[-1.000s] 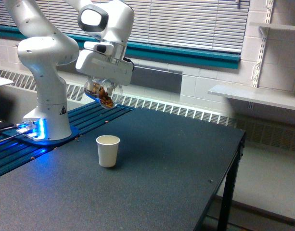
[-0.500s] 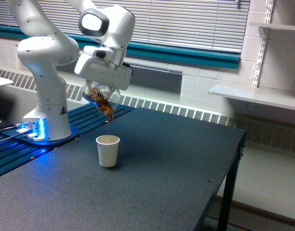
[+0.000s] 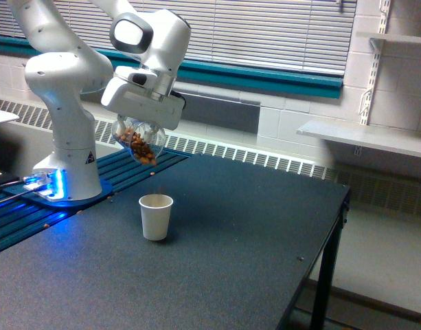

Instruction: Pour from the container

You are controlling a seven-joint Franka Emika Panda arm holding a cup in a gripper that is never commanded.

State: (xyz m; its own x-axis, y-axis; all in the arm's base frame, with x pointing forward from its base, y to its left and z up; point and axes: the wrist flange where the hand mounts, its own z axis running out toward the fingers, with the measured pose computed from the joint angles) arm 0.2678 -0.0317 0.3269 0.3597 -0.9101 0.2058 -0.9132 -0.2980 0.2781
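Clear-walled, the container hangs in the air, clamped in the claw, tipped steeply with its mouth pointing down toward the exterior view's right (brown pieces crowd that lower end), above and just left of the white paper cup on the dark bench.
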